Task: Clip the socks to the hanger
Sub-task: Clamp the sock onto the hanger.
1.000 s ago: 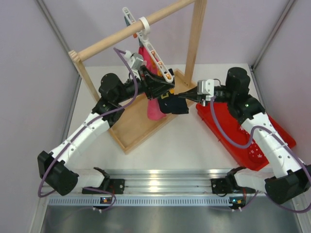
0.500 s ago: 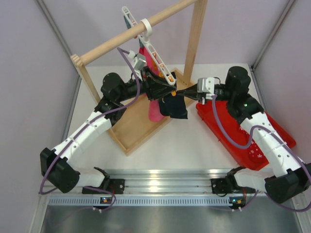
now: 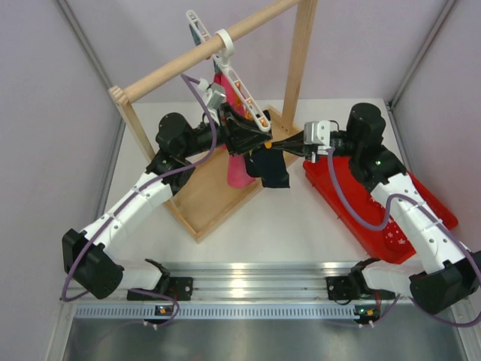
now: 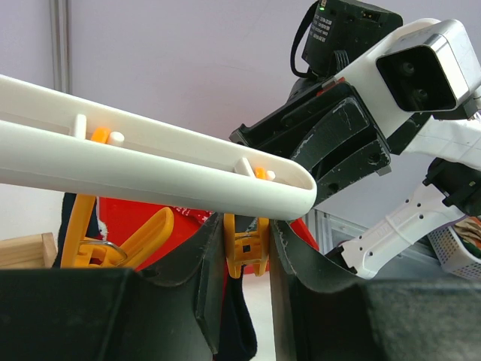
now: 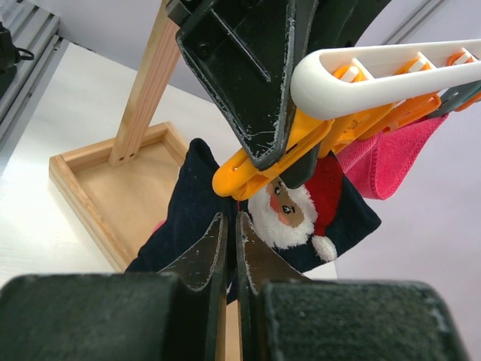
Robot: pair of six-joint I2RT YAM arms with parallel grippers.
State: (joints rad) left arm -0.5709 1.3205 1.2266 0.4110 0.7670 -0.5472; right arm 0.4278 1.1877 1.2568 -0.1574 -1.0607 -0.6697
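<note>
The white hanger (image 3: 239,86) hangs by its ring hook from the wooden rail, its bar slanting down to the right. My left gripper (image 3: 252,139) is shut on an orange-yellow clip (image 4: 246,248) at the bar's end (image 4: 285,197), one finger on each side. A dark navy sock (image 3: 272,169) with a Santa picture (image 5: 297,210) hangs under that clip (image 5: 255,169). My right gripper (image 5: 231,222) is shut on the sock's upper edge (image 5: 192,207), just below the clip. Only a dark part of the sock shows in the left wrist view.
A long pink cloth (image 3: 239,173) hangs from the same hanger beside the sock. The wooden rail frame (image 3: 173,68) stands on a wooden base tray (image 3: 207,199), with an upright post (image 3: 301,60) close behind the grippers. A red tray (image 3: 376,210) lies under the right arm.
The sock still hangs under the clip. The left arm has hardly moved. Both grippers have stayed shut.
</note>
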